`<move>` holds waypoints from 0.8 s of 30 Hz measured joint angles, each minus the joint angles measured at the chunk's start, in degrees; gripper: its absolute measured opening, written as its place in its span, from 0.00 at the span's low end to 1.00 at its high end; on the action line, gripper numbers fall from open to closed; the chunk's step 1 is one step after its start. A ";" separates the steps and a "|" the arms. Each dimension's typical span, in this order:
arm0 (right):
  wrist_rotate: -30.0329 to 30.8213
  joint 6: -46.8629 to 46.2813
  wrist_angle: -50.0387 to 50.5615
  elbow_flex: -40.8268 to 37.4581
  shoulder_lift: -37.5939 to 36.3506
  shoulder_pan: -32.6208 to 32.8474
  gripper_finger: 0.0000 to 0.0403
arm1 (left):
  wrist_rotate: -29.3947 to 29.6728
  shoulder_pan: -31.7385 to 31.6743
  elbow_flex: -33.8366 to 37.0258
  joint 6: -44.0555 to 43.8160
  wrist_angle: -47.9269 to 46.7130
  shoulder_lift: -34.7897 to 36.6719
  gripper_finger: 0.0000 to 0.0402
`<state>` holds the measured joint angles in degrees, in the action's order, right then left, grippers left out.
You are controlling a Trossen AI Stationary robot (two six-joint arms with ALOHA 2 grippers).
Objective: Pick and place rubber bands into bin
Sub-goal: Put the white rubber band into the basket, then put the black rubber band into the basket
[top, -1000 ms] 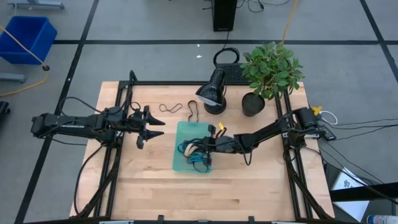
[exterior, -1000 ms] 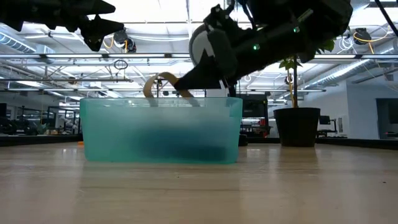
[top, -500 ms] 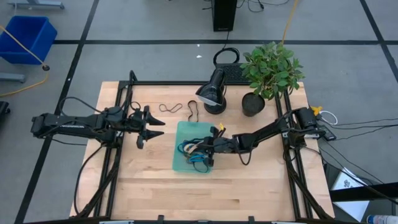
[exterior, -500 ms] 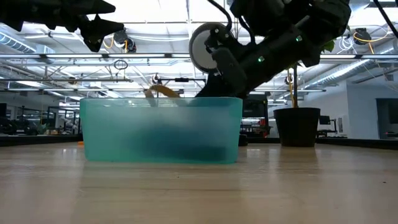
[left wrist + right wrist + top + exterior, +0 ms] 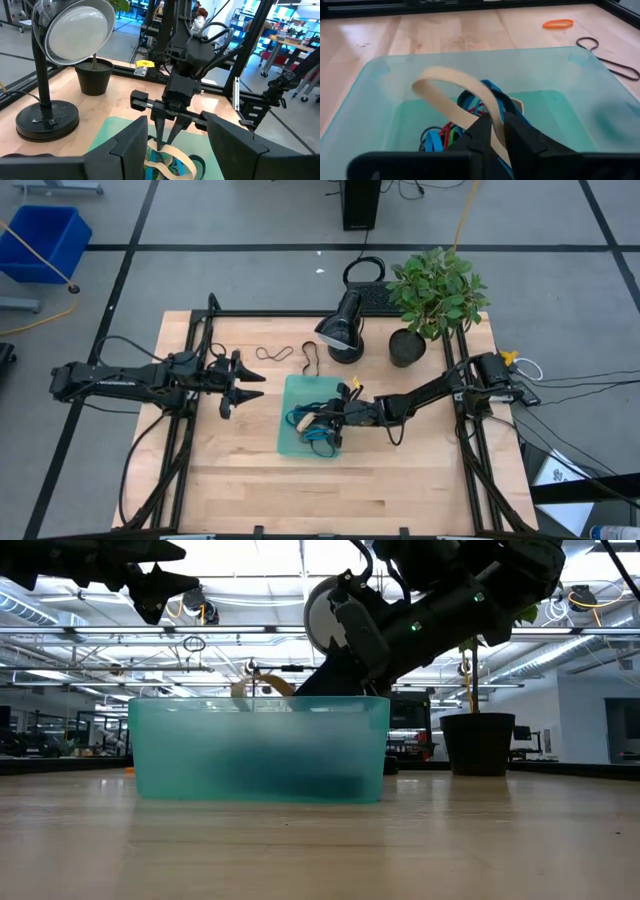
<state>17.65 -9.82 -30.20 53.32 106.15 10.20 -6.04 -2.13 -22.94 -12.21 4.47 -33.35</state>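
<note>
The teal bin (image 5: 297,392) stands mid-table and holds a heap of blue, red, green and black rubber bands (image 5: 445,135). My right gripper (image 5: 322,418) reaches into the bin from the table's right and is just opening to let go of a wide tan rubber band (image 5: 451,95). My left gripper (image 5: 245,385) hovers open and empty to the left of the bin; its fingers (image 5: 131,150) frame the left wrist view. Two black bands (image 5: 273,353) lie flat on the table behind the bin. An orange band (image 5: 558,23) lies flat beyond the bin. My right gripper's two fingers are parting around the tan band at one spot along its loop (image 5: 496,134). The fingers slant down into the bin from the table's right. The band's free loop (image 5: 262,687) arches up ahead of the fingers, above the heap and just over the rim.
A desk lamp (image 5: 340,330) and a potted plant (image 5: 430,295) stand at the table's far side, right of the loose bands. A deep blue tub (image 5: 45,240) sits on the floor at the far left. Bare wood lies in front of the bin (image 5: 260,750).
My right gripper has gone down into the bin and a little toward the table's left, and has begun to open around the tan band. The band's loop, which stood well above the rim, has sunk to just over it.
</note>
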 joint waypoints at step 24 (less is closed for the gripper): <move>0.24 4.94 0.32 0.00 -10.94 0.04 0.43 | 1.08 -0.12 0.00 -1.84 0.04 -0.01 0.53</move>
<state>17.89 -4.89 -29.88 53.32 95.21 10.24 -4.97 -2.25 -22.94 -14.05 4.51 -33.36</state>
